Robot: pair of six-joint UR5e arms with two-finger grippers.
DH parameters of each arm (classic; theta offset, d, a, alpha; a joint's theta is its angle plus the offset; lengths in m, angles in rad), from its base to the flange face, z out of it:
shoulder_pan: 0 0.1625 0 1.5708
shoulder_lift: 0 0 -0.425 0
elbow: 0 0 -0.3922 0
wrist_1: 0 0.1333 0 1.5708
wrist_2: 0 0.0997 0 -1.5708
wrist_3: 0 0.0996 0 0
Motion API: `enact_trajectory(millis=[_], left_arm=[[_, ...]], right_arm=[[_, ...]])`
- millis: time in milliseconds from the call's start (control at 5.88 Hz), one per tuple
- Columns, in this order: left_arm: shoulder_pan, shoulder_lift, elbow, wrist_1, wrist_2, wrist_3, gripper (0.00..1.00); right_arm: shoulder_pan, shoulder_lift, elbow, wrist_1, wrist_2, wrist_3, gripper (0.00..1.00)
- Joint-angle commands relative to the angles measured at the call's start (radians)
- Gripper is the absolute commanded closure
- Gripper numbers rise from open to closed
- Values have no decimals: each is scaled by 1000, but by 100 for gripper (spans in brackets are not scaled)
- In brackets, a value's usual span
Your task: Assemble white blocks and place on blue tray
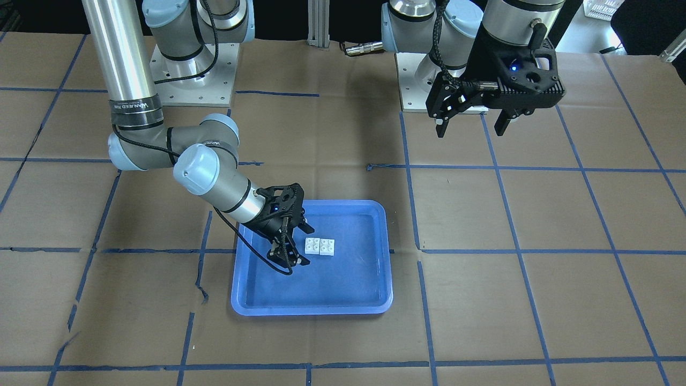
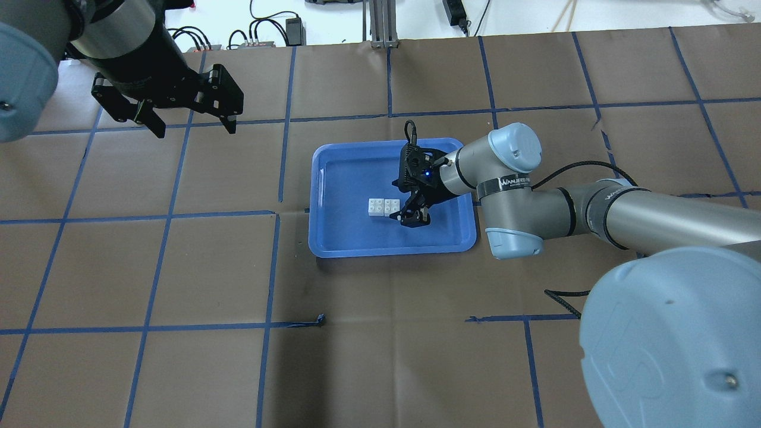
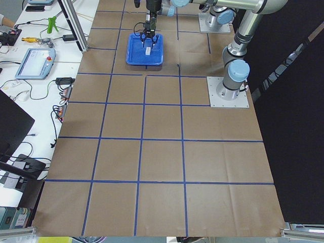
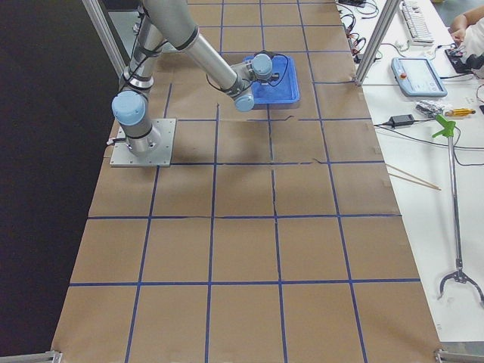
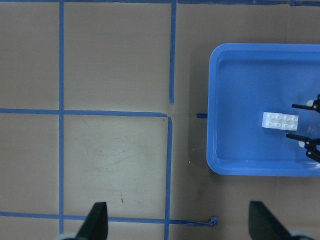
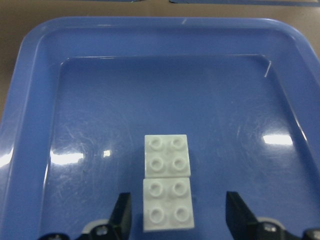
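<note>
White blocks [image 6: 167,182] sit studs-up on floor of blue tray [image 6: 30,100], side by side, edges touching. R wrist cam: right gripper [image 6: 180,215] is spread wide and holds nothing, fingers either side of the near block w/ gaps both sides. Overhead cam hides those gaps behind the gripper body. Left gripper [image 2: 195,128] also spread and empty, hanging over tabletop [image 2: 178,267], well apart from tray. L wrist cam shows tray + blocks at frame right.
</note>
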Motion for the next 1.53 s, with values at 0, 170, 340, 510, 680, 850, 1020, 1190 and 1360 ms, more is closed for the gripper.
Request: enact_trajectory(millis=[0,170,340,510,680,850,1020,1190,1360], left_arm=[[0,0,0,0,0,0,0],[0,-2,0,0,0,0,0],[0,-2,-1,0,2,0,0],[0,-2,-1,0,2,0,0],[0,1,-3,0,3,3,0],[0,1,-3,0,3,0,0],[0,1,-3,0,3,0,0],[0,3,-3,0,3,0,0],[0,3,-3,0,3,0,0]], right_arm=[[-10,-90,-96,255,-106,76,0],[-10,-156,-162,447,-225,164,0],[-12,-211,-211,619,-348,259,0],[-15,-239,-246,659,-431,474,0],[-16,-253,-274,679,-522,681,0],[-19,-273,-297,767,-555,804,0],[-44,-286,-334,852,-608,930,0],[-94,-302,-377,983,-607,1044,0],[-116,-348,-417,1085,-612,1074,0]])
